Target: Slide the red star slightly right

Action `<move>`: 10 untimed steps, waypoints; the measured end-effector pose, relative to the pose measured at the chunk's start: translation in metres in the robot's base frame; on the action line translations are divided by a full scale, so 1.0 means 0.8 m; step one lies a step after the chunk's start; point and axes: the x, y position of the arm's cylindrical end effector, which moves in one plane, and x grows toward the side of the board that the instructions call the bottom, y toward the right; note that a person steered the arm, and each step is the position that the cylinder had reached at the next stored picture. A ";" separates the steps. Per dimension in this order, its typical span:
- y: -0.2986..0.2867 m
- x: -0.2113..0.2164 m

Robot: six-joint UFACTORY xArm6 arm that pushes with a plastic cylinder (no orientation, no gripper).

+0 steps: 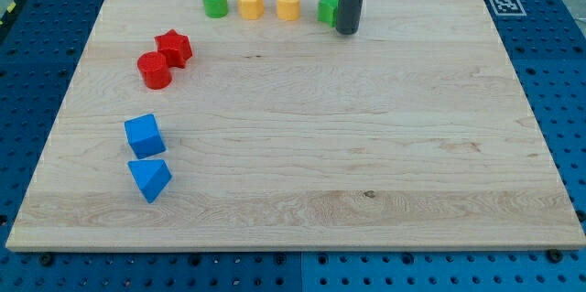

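Near the view's top, my tip (pixel 347 31) rests beside a green block (pixel 327 7), with no gripper to open or close.
Far left on the tabletop (pixel 366 146), the red star (pixel 174 48) touches a red cylinder (pixel 154 70), so the tip must reach its left side.

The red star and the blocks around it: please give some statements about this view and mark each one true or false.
1. The red star touches the red cylinder. True.
2. My tip rests against the red star. False: it is far off toward the view's right, beside a green block in the top row.
3. Two yellow blocks stand between the green cylinder and that green block. True.
4. The blue cube lies at the view's right edge. False: it is near the left edge, above the blue wedge-like block.
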 end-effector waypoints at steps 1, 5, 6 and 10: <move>-0.007 0.045; -0.165 0.007; -0.250 -0.008; -0.367 0.032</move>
